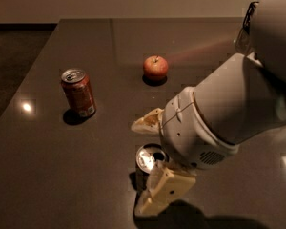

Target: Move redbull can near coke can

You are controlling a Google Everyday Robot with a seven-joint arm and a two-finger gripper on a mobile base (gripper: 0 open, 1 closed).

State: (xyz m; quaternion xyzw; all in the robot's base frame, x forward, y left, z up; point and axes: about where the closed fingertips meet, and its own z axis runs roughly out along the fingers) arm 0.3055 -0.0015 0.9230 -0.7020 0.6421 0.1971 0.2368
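Redbull can [148, 157], silver-topped, stands between the gripper's [136, 170] parted fingers [165, 192].

A slim redbull can with a shiny silver top and a dark drinking hole [150, 157] stood upright near the front of the dark glossy tabletop [100, 37]. The robot's gripper [137, 168] straddled it, its cream plastic fingers [147, 122] spread apart, one behind the can and one in front. The wider red coke can [79, 94] stood well apart to the left. A round red apple [155, 67] sat farther back.
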